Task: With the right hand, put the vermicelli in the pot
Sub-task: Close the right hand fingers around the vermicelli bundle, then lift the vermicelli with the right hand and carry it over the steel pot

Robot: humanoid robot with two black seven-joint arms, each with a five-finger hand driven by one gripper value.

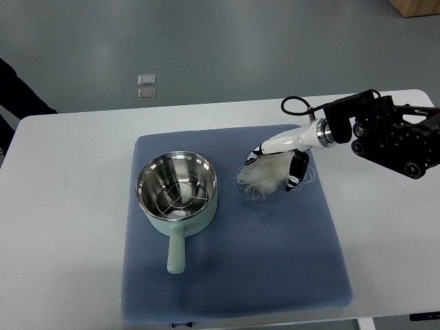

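The right hand (278, 161) seems curled around the vermicelli (265, 177); next, lift and carry left over the pot (177, 185).

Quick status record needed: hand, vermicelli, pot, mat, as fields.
right hand: over the vermicelli, fingers curled into the bundle
vermicelli: white tangle on the mat, right of the pot, not in it
lifted or resting: cannot tell
pot: upright, wire rack inside, no vermicelli, handle toward the robot
mat: blue, on the white table
left hand: not in view
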